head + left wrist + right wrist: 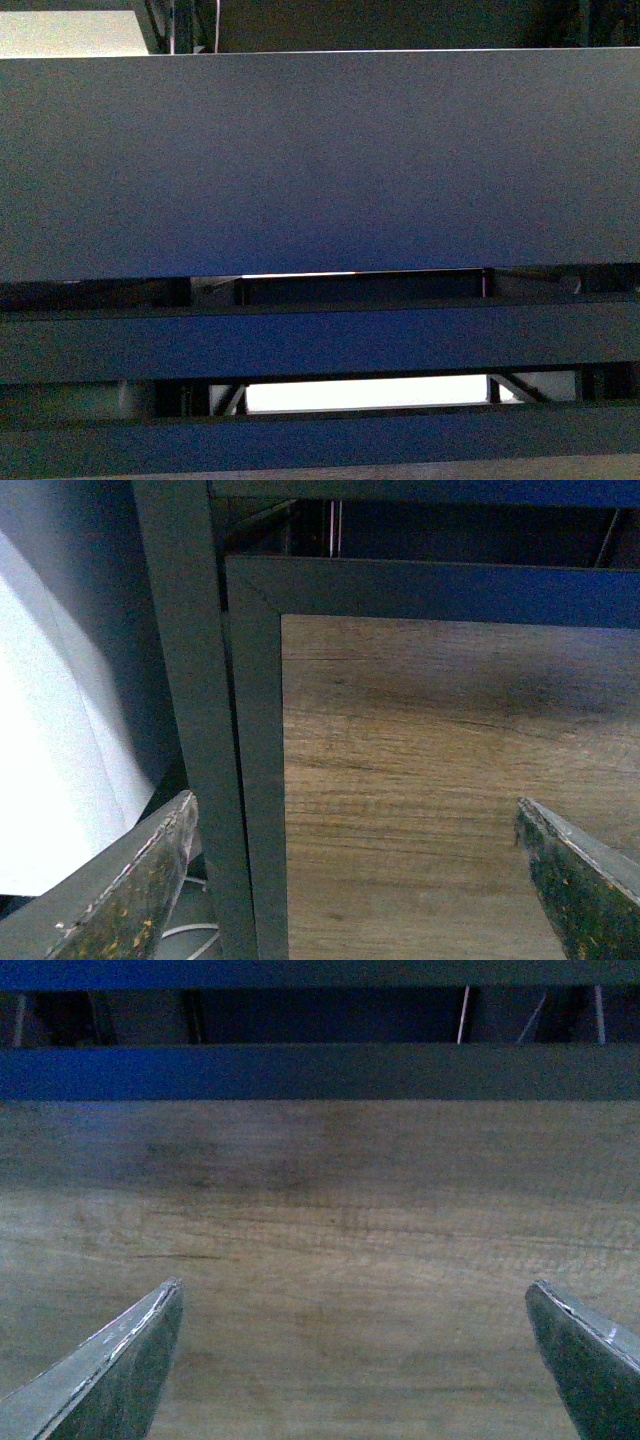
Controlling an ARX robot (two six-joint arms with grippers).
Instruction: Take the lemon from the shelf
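Left gripper (355, 802): jaws spread wide and empty, only the two fingertips show. Between the jaws is a wood-grain panel (430, 780) set in the black frame of the shelf (430, 590). The frame corner sits just inside one finger (135, 885). That finger overlaps an upright post (185, 630), and outboard of it is a white surface (50, 780). The gripper points at the panel on a slant; can't tell whether it touches.

Right gripper (352, 1285): same pose, jaws wide open, holding nothing. Only wood board (330, 1210) lies between and ahead of the jaws; contact can't be judged. Past the fingertips a black cross rail (320, 1072) edges the board square-on. A second rail sits behind it, with dark gaps between.

Front view: a flat dark tier (320, 160) fills most of the picture. Two lower rails (320, 340) run under it, with a bright gap (365, 393) between them.

Lemon: cannot place it from these views.
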